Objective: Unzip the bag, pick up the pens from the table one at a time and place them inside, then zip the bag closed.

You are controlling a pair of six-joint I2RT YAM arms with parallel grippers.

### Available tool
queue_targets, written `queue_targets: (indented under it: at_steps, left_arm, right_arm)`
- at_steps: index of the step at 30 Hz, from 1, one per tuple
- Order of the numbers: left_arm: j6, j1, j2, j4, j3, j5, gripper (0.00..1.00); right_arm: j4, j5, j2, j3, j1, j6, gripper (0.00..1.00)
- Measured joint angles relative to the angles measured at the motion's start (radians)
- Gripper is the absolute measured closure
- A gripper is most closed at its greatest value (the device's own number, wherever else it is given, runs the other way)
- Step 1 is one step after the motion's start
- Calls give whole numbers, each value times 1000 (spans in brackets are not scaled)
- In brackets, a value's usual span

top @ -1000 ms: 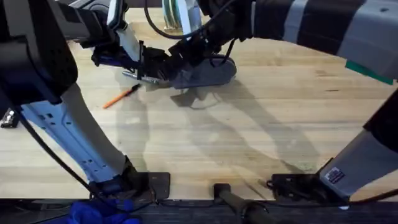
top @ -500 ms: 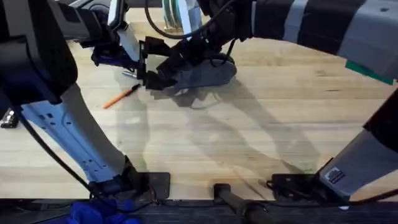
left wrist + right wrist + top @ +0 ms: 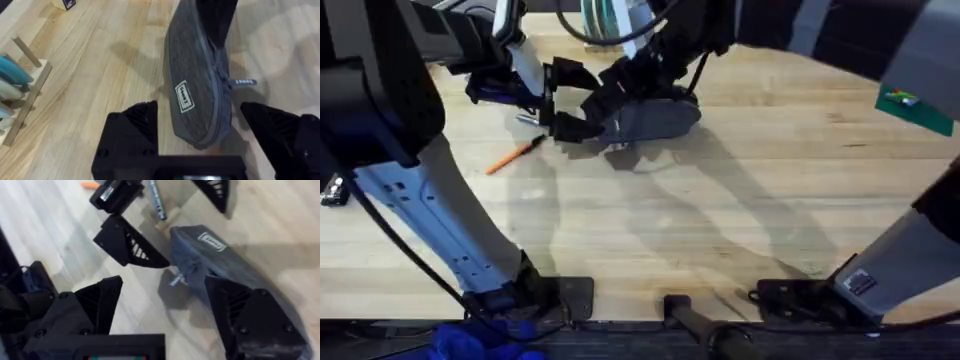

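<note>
The table (image 3: 740, 210), a light planked wooden top, is seen spread under both arms. The left arm is seen rising from its base at the lower left, bending high and reaching forward to the far left-centre of the table; the right arm is stretched from the lower right across the top of the overhead view and angled down toward the same spot. The bag (image 3: 655, 117), a blue-grey pouch, is laid flat on the table at far centre, its zip running along its length and a small pull tab (image 3: 244, 82) sticking out to one side. The left gripper (image 3: 563, 98) is held at the bag's left end, its fingers spread wide apart with nothing grasped. The right gripper (image 3: 620, 100) is poised over the bag, its fingers likewise parted and straddling the pouch. The silvery pen (image 3: 156, 200) is seen just beside the bag's end. The orange pen (image 3: 514, 155) is left lying on the table, nearer than the bag and to its left.
</note>
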Motion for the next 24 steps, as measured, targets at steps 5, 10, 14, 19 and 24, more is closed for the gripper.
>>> queue_targets:
  at_steps: [5,10,14,19,24]
  left_arm:
    - [-24,7,0,-110,72,-3,7]
    - [-30,36,0,-190,152,-18,7]
    - [-63,54,0,-214,200,-26,5]
    - [-222,56,0,-216,308,-67,5]
    - [-416,48,0,-262,430,-132,4]
  right_arm:
    - [-15,38,-29,45,-14,-6,6]
    - [-86,50,-43,98,-42,-6,6]
    - [-152,56,-43,136,-76,-6,6]
    - [-196,60,-43,197,-115,-6,6]
    - [-217,68,-43,241,-129,-10,5]
